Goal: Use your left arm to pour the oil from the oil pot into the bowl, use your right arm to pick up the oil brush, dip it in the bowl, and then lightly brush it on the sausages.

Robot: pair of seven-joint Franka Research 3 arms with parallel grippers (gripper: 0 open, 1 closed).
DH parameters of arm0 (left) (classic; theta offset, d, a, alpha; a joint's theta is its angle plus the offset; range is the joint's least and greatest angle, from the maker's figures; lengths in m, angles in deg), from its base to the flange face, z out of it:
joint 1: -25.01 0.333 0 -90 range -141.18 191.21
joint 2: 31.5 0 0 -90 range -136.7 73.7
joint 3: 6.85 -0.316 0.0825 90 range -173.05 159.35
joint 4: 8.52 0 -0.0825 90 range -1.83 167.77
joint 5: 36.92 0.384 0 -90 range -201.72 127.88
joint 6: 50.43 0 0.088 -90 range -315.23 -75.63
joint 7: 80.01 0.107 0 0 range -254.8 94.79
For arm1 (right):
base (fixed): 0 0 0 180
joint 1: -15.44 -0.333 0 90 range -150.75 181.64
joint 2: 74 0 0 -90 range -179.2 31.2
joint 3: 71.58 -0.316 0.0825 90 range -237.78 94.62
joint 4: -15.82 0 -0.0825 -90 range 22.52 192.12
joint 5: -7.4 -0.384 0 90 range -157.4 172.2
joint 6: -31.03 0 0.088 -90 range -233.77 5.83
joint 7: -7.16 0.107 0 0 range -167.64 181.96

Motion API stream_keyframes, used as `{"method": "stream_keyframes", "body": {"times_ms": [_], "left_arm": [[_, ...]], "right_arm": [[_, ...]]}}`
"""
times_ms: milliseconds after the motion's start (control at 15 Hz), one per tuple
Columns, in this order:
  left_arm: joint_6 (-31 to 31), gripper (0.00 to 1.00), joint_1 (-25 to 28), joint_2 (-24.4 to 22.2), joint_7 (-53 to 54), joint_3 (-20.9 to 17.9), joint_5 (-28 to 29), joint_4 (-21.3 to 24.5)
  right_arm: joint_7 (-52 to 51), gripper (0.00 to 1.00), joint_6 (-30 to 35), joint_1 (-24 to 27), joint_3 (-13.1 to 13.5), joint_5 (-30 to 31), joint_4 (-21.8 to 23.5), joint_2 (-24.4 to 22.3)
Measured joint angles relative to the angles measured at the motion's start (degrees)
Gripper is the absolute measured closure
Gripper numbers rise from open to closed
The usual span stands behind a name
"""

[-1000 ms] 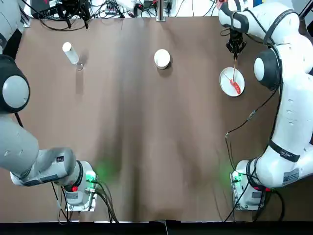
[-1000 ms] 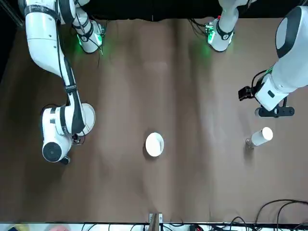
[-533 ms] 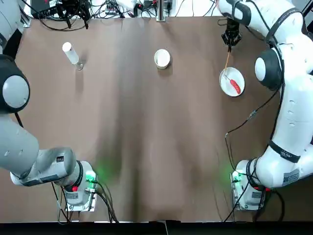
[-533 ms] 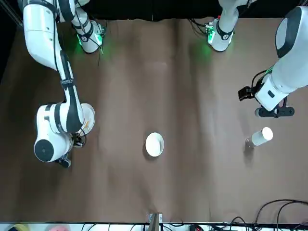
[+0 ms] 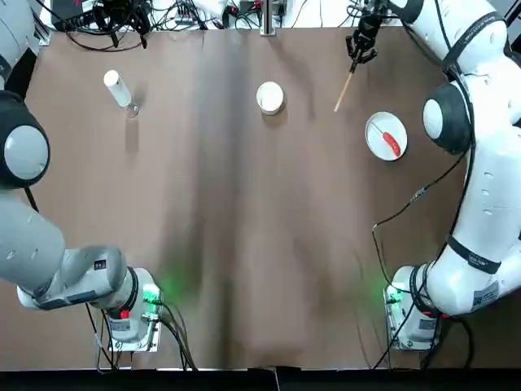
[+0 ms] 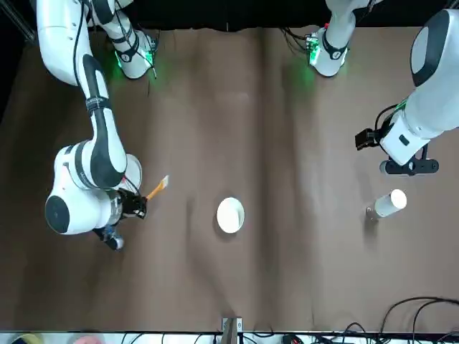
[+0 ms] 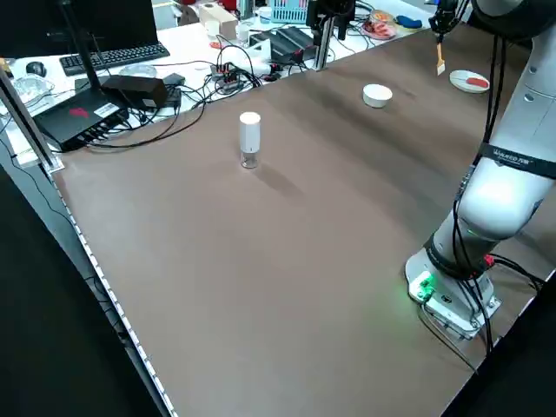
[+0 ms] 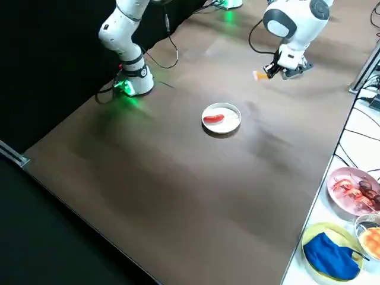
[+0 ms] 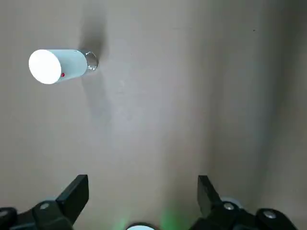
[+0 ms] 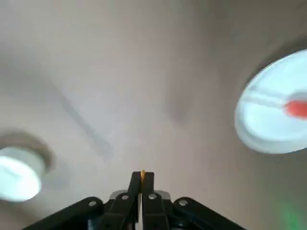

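My right gripper (image 5: pixel 361 45) is shut on the yellow-handled oil brush (image 5: pixel 345 88). It holds the brush in the air near the table's far edge, between the bowl (image 5: pixel 269 97) and the white plate (image 5: pixel 381 129), with the bristle end slanting down toward the bowl's side. The red sausage (image 5: pixel 391 143) lies on that plate. The oil pot (image 5: pixel 116 88), a clear bottle with a white cap, stands upright at the far left. My left gripper (image 9: pixel 141 191) hovers open and empty well short of the oil pot (image 9: pixel 58 65).
Cables, a keyboard and boxes (image 7: pixel 130 82) crowd the bench beyond the table's far edge. Dishes of food and a blue cloth (image 8: pixel 332 255) sit on the side bench past the plate. Both arm bases (image 5: pixel 130 314) stand at the near edge.
My right gripper has lifted the brush off the sausage plate and carried it toward the far edge and leftward, toward the bowl. The left arm, pot and bowl have not moved.
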State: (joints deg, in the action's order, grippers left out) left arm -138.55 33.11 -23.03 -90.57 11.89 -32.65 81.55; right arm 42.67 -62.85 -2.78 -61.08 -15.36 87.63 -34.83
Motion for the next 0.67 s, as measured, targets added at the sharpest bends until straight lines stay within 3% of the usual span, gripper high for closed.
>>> {"method": "stream_keyframes", "body": {"times_ms": [333,467,533,667], "left_arm": [[0.0,0.0,0.0,0.0,0.0,0.0,0.0,0.0],[0.0,0.0,0.0,0.0,0.0,0.0,0.0,0.0],[0.0,0.0,0.1,0.0,0.0,0.0,0.0,0.0],[0.0,0.0,0.1,0.0,0.0,0.0,0.0,0.0]], "right_arm": [[0.2,0.96,-4.4,-2.1,0.0,-12.1,0.1,0.5],[0.3,0.96,-10.5,-4.0,-0.1,-14.9,0.4,1.0],[0.7,0.96,-18.3,-6.7,-0.1,-17.1,1.9,1.7],[0.9,0.96,-26.5,-9.2,-0.1,-19.4,4.0,2.5]]}}
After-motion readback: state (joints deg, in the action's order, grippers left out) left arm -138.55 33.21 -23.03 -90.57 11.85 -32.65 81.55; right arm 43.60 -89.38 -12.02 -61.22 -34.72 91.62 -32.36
